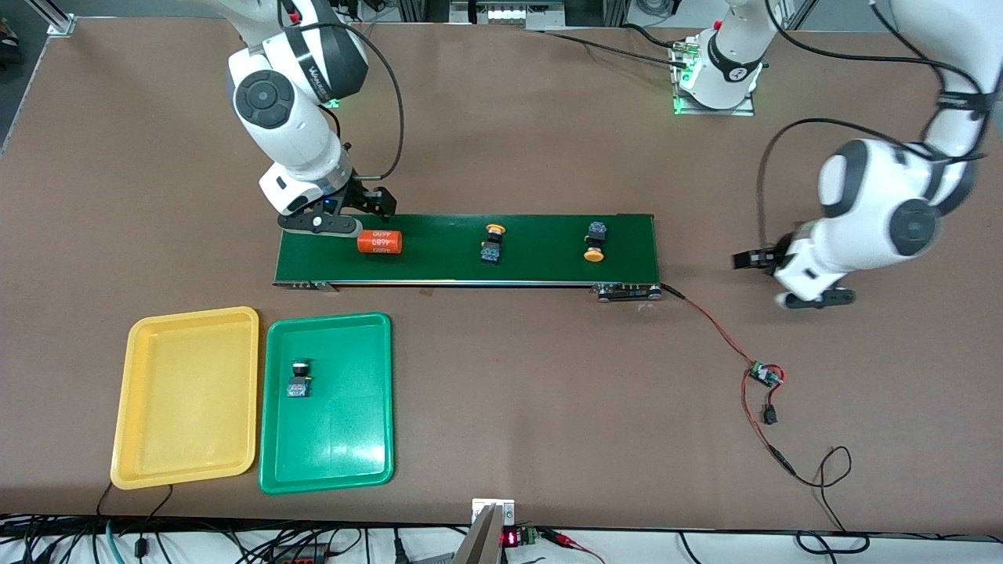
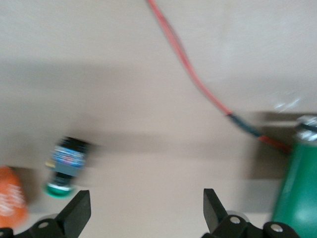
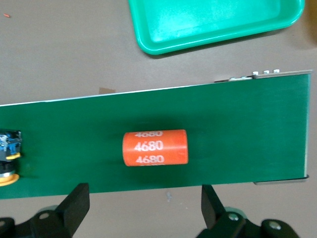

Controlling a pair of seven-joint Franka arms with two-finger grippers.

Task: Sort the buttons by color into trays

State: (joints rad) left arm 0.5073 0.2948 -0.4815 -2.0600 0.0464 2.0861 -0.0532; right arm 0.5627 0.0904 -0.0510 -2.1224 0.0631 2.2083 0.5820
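Note:
Two buttons with yellow caps [image 1: 494,243] [image 1: 595,241] lie on the dark green belt [image 1: 439,262]. One of them shows at the edge of the right wrist view [image 3: 7,158]. A button with a green cap [image 1: 299,378] lies in the green tray [image 1: 337,427], beside the yellow tray [image 1: 188,407], which holds nothing. In the left wrist view another green-capped button [image 2: 67,166] lies on the bare table off the belt's end [image 2: 297,193]. My left gripper [image 2: 146,198] [image 1: 799,286] hangs open there, apart from it. My right gripper [image 3: 143,196] [image 1: 345,227] is open and holds nothing, over the belt's edge by an orange cylinder.
An orange numbered cylinder [image 3: 155,147] [image 1: 380,242] lies on the belt at the right arm's end. Another orange piece [image 2: 10,203] sits beside the green-capped button on the table. A red wire [image 2: 198,82] runs from the belt to a small board [image 1: 764,374].

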